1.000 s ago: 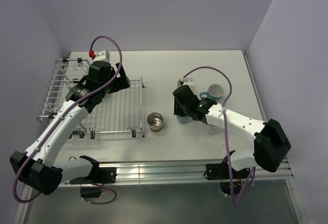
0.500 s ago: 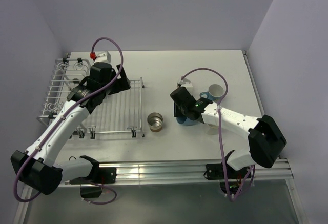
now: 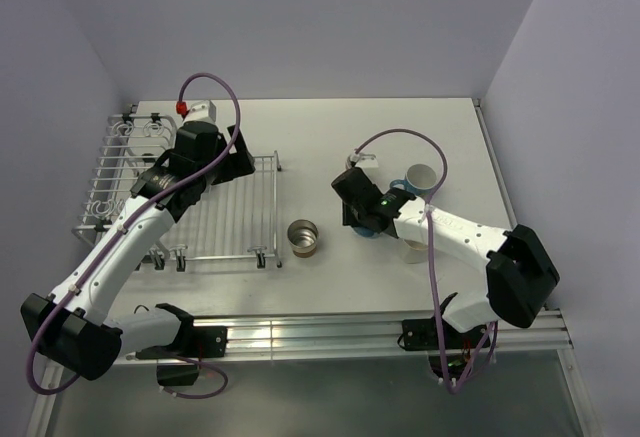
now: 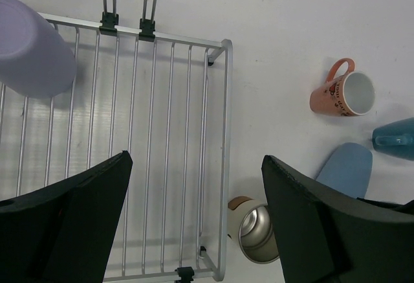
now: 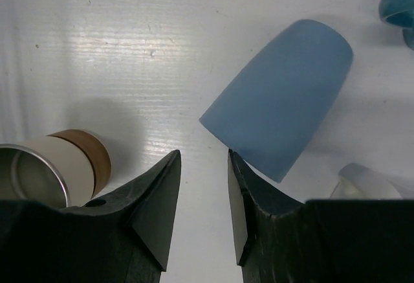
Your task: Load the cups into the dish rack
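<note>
My left gripper (image 3: 192,172) hangs open and empty over the silver wire dish rack (image 3: 250,242), as the left wrist view (image 4: 197,158) shows. A lavender cup (image 4: 32,50) sits in the rack (image 4: 223,134). The steel cup (image 3: 304,238) stands just right of the rack's near corner. My right gripper (image 3: 356,219) is low over the table, its jaws slightly apart with nothing between them (image 5: 204,155). The mid-blue cup (image 5: 281,105) looks tipped on its side and touches the right fingertip (image 5: 234,161). A salmon-pink mug (image 4: 341,95) and a light blue mug (image 3: 420,179) stand beyond.
A cream-white cup (image 3: 412,250) is partly hidden under my right arm. A teal mug (image 4: 394,139) shows at the edge of the left wrist view. The table's near edge carries an aluminium rail (image 3: 320,332). Walls close the back and both sides.
My right gripper has shifted slightly left and down over the mid-blue cup, which now lies more under it. The left arm has barely moved.
</note>
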`<action>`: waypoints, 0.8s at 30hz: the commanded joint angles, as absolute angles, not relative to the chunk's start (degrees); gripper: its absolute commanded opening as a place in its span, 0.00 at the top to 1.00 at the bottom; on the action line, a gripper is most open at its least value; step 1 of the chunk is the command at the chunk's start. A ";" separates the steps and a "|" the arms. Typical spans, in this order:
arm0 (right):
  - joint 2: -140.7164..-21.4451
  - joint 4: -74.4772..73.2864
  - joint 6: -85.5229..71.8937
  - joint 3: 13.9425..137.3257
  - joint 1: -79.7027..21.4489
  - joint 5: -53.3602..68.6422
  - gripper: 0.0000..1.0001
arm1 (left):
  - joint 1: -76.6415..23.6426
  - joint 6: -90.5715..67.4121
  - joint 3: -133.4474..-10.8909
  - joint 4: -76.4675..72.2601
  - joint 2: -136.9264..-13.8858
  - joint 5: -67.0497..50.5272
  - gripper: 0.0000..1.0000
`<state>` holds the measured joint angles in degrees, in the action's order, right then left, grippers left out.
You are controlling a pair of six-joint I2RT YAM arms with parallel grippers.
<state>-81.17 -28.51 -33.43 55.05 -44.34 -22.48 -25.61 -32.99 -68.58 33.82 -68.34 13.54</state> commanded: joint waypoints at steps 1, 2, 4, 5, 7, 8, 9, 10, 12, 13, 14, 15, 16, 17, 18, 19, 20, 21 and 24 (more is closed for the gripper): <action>-78.76 -30.23 -33.40 58.01 -45.00 -26.71 0.57 | -25.84 -31.99 -68.64 31.82 -67.06 12.75 0.11; -78.49 -30.93 -33.49 58.18 -45.44 -27.24 0.57 | -25.84 -31.99 -68.56 31.73 -67.06 12.57 0.11; -78.40 -31.90 -33.49 58.62 -45.88 -29.44 0.58 | -25.75 -32.08 -68.29 31.64 -67.15 12.57 0.11; -78.49 -33.04 -33.66 59.23 -46.23 -30.31 0.58 | -25.75 -32.08 -68.29 31.55 -67.06 12.48 0.11; -79.36 -34.18 -33.66 59.68 -47.02 -33.38 0.57 | -25.84 -31.99 -68.12 31.47 -67.06 12.39 0.11; -79.80 -35.58 -34.01 60.20 -47.20 -34.62 0.58 | -25.75 -31.99 -68.12 31.46 -67.06 12.39 0.11; -80.85 -36.03 -34.01 60.29 -47.37 -35.59 0.58 | -25.84 -31.99 -68.12 31.64 -67.06 12.39 0.11; -81.29 -36.30 -33.84 60.29 -47.46 -36.81 0.58 | -25.75 -31.91 -68.03 31.55 -66.89 12.39 0.11; -82.00 -36.13 -33.23 59.59 -47.55 -37.00 0.58 | -25.84 -31.73 -67.94 31.55 -66.62 12.39 0.11; -82.00 -35.78 -32.87 59.24 -47.55 -37.00 0.58 | -25.84 -31.73 -67.85 31.55 -66.53 12.57 0.11; -82.00 -35.25 -32.61 58.28 -47.64 -37.18 0.58 | -25.84 -31.64 -67.85 31.55 -66.53 12.57 0.11; -81.74 -35.07 -32.61 57.92 -47.55 -37.09 0.57 | -25.84 -31.55 -67.85 31.64 -66.45 12.57 0.11; -81.65 -34.89 -32.61 57.40 -47.64 -37.00 0.57 | -25.84 -31.55 -67.76 31.64 -66.45 12.57 0.11; -81.48 -34.81 -32.87 57.22 -47.55 -36.39 0.57 | -25.84 -31.55 -67.76 31.64 -66.45 12.48 0.11; -80.69 -34.54 -32.87 56.96 -47.55 -35.78 0.57 | -25.84 -31.55 -67.76 31.55 -66.45 12.48 0.11; -80.25 -33.50 -32.87 56.26 -47.64 -34.81 0.57 | -25.84 -31.55 -67.59 31.47 -66.45 12.39 0.11; -79.64 -32.96 -33.05 55.90 -47.64 -33.76 0.56 | -25.84 -31.64 -67.50 31.38 -66.45 12.31 0.11; -78.76 -32.52 -33.22 55.64 -47.64 -31.66 0.56 | -25.84 -31.64 -67.41 31.29 -66.45 12.22 0.11; -77.35 -30.77 -34.36 54.23 -47.72 -27.62 0.55 | -25.84 -31.73 -67.15 31.11 -66.53 12.13 0.11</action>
<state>-80.51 -33.61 -33.17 55.40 -47.29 -30.83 -25.61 -32.36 -67.70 33.63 -68.29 13.08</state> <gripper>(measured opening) 0.444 0.888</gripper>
